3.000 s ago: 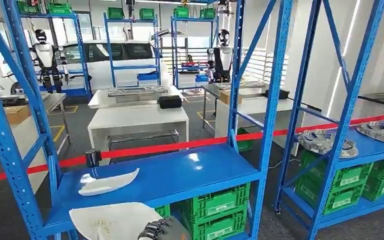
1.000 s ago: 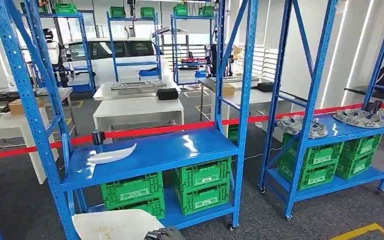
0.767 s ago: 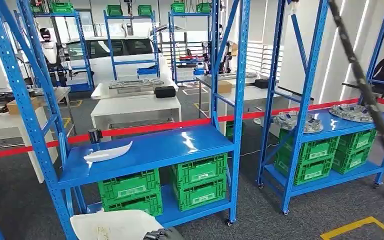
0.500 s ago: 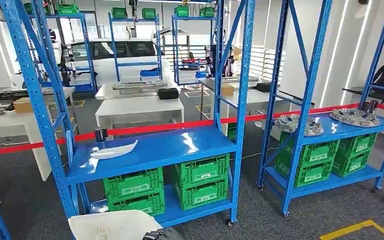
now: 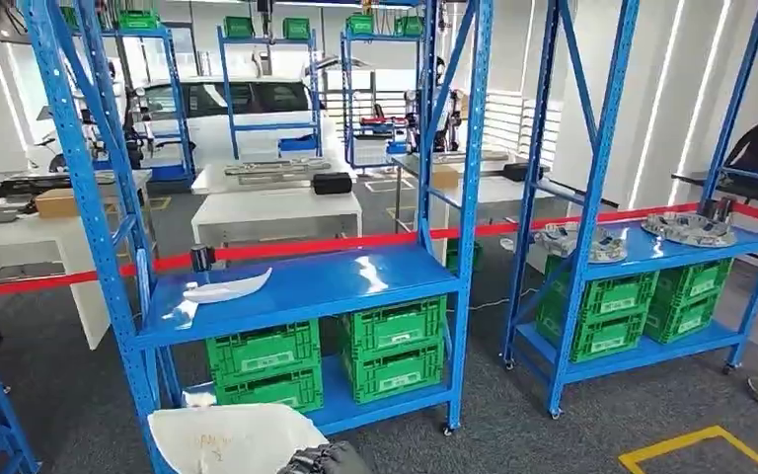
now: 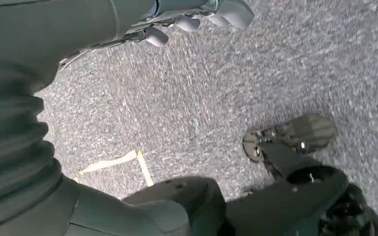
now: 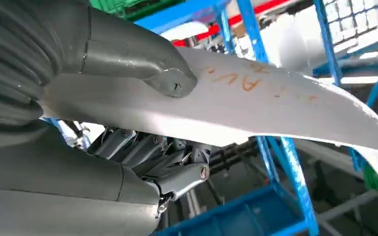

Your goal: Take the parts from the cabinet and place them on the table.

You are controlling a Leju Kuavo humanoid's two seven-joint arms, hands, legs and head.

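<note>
The right hand [image 7: 142, 142] holds a curved white panel [image 7: 256, 103], thumb pressed on its top face and the darker fingers curled beneath; in the head view the same panel [image 5: 232, 439] sits low in the picture with the hand [image 5: 324, 460] at its edge, well apart from the blue rack [image 5: 301, 286] in front. So the carrying step looks to be in hand: one part is off the rack and has to go to a table. A second white panel [image 5: 225, 288] lies on the rack's middle shelf beside a small black cylinder [image 5: 200, 259], so another trip seems due afterwards. The left hand [image 6: 197, 17] hangs over grey carpet holding nothing; its pale fingers seem loosely apart, though little of them shows. The next move, as I judge it, calls for turning toward a surface, perhaps the white table [image 5: 276, 209] beyond the red barrier tape [image 5: 286, 249], and keeping the panel level, since a thumb-and-finger hold on a wide thin sheet could let it tip or slip. Orange handwriting runs along the held panel; a "V" and perhaps an "A" can be guessed, but no word reads clearly. The green crates [image 5: 395, 346] under the shelf carry white labels too small to read.
</note>
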